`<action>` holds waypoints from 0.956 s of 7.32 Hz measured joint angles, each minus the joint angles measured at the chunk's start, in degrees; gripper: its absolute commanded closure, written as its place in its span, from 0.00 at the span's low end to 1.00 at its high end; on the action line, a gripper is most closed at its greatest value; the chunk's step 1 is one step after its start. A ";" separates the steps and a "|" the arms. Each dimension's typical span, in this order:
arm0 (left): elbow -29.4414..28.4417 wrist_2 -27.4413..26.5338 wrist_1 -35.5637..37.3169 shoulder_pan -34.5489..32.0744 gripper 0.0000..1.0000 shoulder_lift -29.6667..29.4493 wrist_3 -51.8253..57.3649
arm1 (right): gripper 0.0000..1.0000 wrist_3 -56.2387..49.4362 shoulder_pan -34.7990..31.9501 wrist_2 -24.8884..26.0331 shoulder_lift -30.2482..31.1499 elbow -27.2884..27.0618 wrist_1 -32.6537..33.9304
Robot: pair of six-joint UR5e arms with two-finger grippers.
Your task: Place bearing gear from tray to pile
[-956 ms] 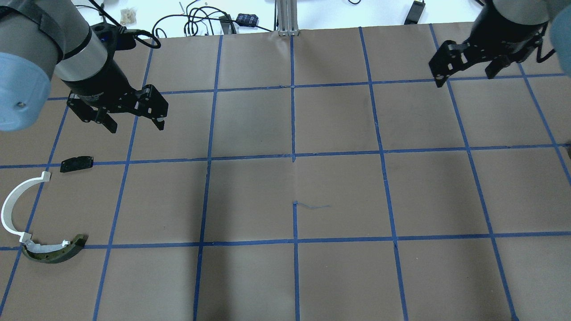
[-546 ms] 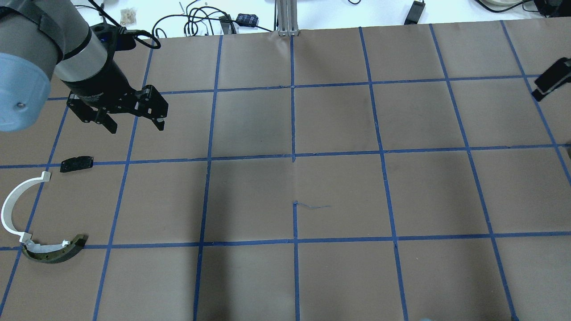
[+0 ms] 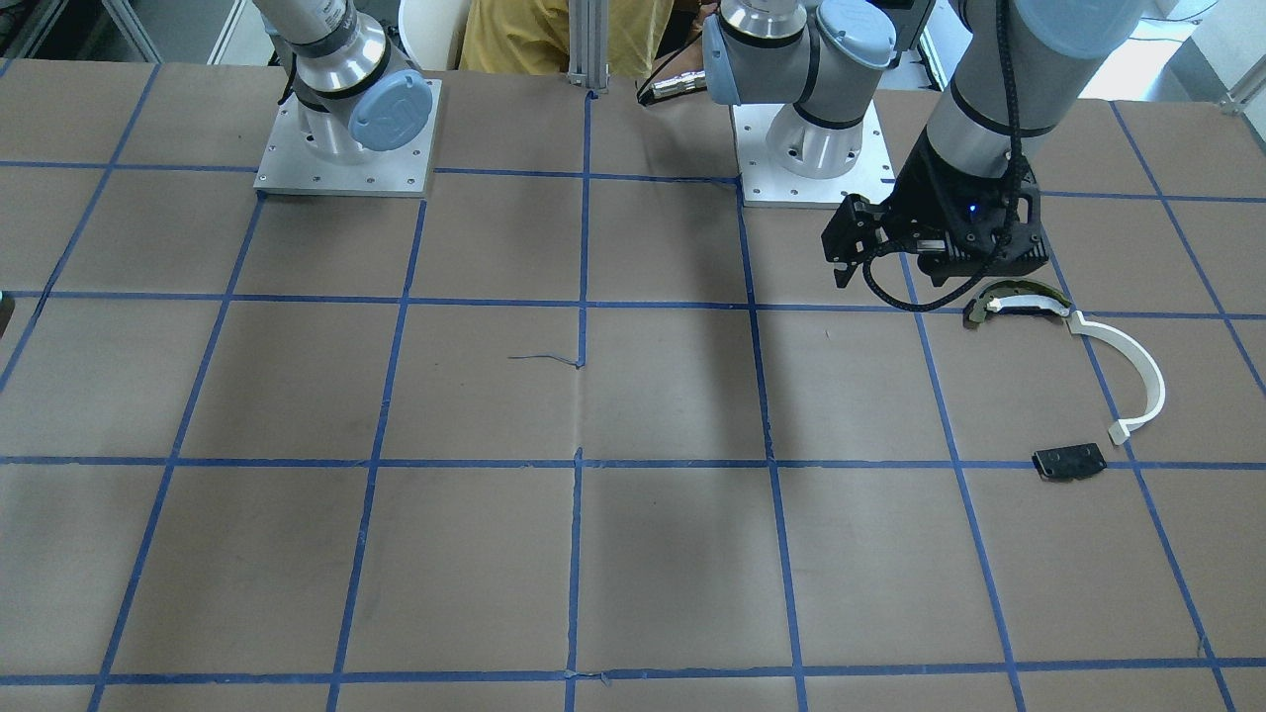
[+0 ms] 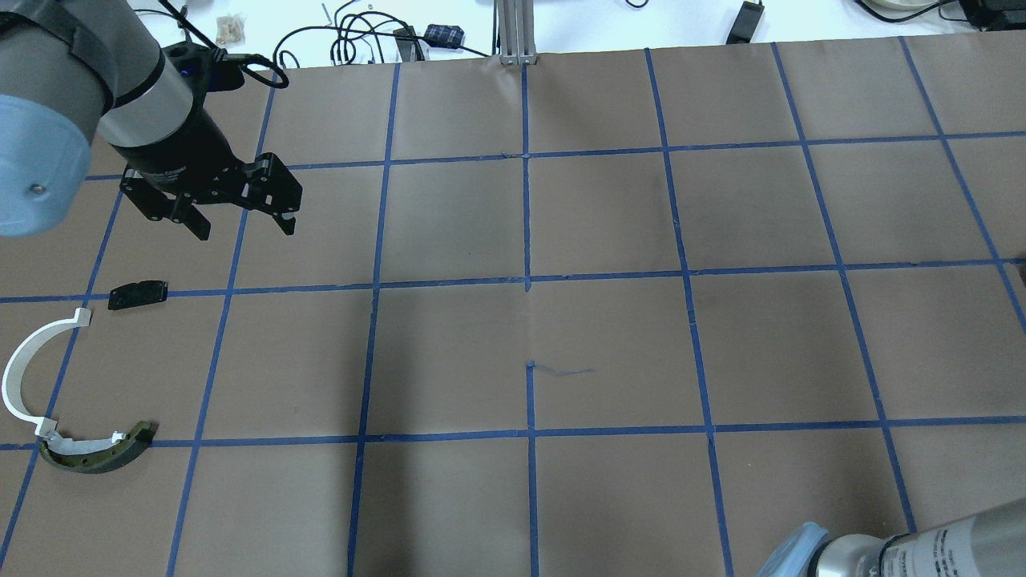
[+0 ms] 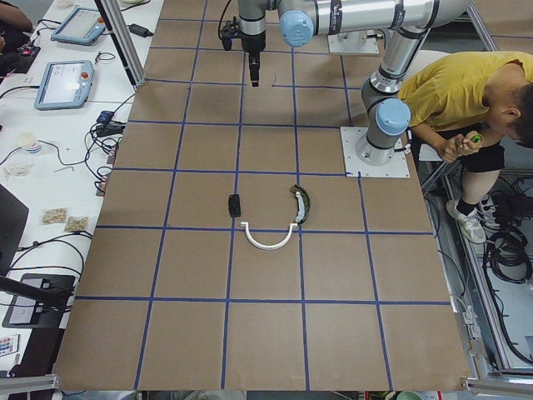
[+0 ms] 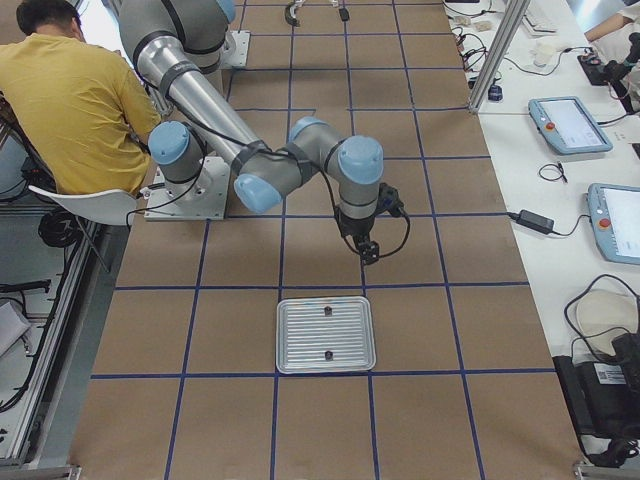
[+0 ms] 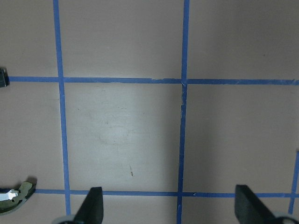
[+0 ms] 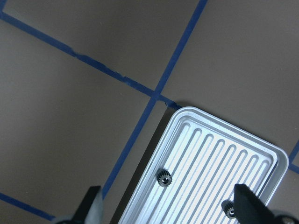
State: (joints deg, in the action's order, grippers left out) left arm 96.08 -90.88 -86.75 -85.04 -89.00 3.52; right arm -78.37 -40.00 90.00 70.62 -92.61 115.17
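Note:
Two small bearing gears (image 8: 163,178) (image 8: 228,208) lie in a ribbed silver tray (image 8: 219,158). The tray also shows in the exterior right view (image 6: 300,345). My right gripper (image 8: 170,207) is open and empty, held above the table just beside the tray's corner. The pile is at the table's other end: a white curved strip (image 4: 20,377), an olive-and-white curved piece (image 4: 96,453) and a small black plate (image 4: 138,294). My left gripper (image 4: 244,228) is open and empty, held above the table a little beyond the black plate.
A person in a yellow shirt (image 6: 70,100) sits behind the robot's bases (image 3: 346,148). Cables (image 4: 353,36) and tablets (image 6: 570,125) lie on the white bench past the table's far edge. My right arm's elbow (image 4: 882,549) shows at the overhead view's bottom right.
My right arm has swung out of the overhead view's top right corner; only its elbow now shows at the bottom right. The left arm and the pile have not moved.

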 measured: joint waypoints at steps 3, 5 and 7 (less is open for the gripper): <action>-0.08 0.00 0.02 -0.04 0.00 0.05 0.00 | 0.07 -1.55 2.36 0.28 -7.81 -0.88 4.50; -0.10 0.00 0.02 -0.02 0.00 0.05 0.00 | 0.15 -1.96 2.59 1.41 -8.65 -2.67 5.74; -0.11 0.00 0.04 0.04 0.00 0.01 0.00 | 0.15 -3.13 2.74 2.95 -9.39 -3.49 7.63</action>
State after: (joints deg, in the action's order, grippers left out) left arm 95.98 -90.88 -86.71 -85.00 -88.99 3.52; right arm -81.50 -37.26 92.95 61.23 -96.10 122.79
